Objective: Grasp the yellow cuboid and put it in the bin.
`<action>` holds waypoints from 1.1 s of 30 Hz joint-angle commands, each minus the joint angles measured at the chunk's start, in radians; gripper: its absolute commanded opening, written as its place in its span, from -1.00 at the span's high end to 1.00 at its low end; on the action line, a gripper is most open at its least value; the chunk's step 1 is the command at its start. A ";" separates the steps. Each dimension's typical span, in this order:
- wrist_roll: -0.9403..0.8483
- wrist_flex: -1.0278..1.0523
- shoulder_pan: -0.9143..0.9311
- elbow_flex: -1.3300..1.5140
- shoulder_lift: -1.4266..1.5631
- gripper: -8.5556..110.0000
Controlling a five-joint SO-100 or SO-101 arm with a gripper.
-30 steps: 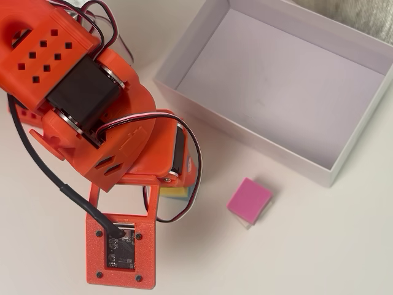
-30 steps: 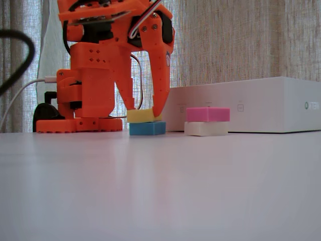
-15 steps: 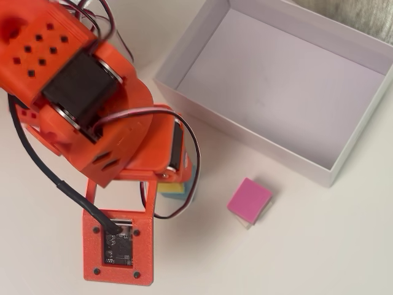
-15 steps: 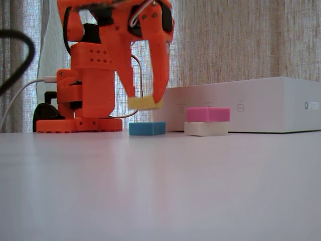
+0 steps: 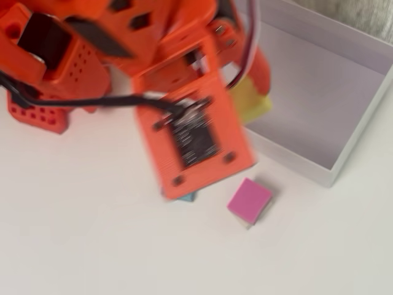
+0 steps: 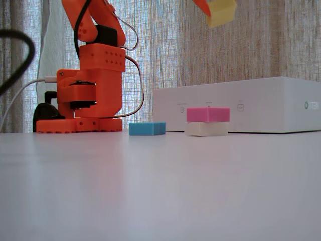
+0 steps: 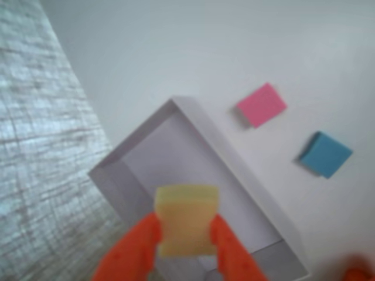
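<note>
My orange gripper (image 7: 186,225) is shut on the yellow cuboid (image 7: 187,219), a small pale-yellow block, and holds it high in the air. In the wrist view the block hangs over the bin (image 7: 111,167), a shallow white box with a pale floor. In the overhead view the cuboid (image 5: 250,101) shows beside the orange fingers (image 5: 261,74) at the bin's (image 5: 344,157) near-left wall. In the fixed view the cuboid (image 6: 220,12) is at the top edge, well above the bin (image 6: 261,105).
A pink block (image 5: 249,200) on top of a white block, and a light-blue block (image 5: 186,196) lie on the white table outside the bin; they also show in the wrist view, pink (image 7: 261,104) and blue (image 7: 326,154). The arm's orange base (image 6: 83,95) stands at left. A curtain hangs behind.
</note>
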 commanded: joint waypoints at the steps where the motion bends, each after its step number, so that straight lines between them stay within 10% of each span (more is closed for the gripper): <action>1: 0.003 0.009 -0.098 -0.041 -0.066 1.00; 7: 0.006 -0.074 -0.206 0.106 -0.133 0.95; 14: 0.006 -0.150 -0.218 0.192 -0.123 0.28; 33: 0.072 -0.443 0.301 0.199 0.368 0.38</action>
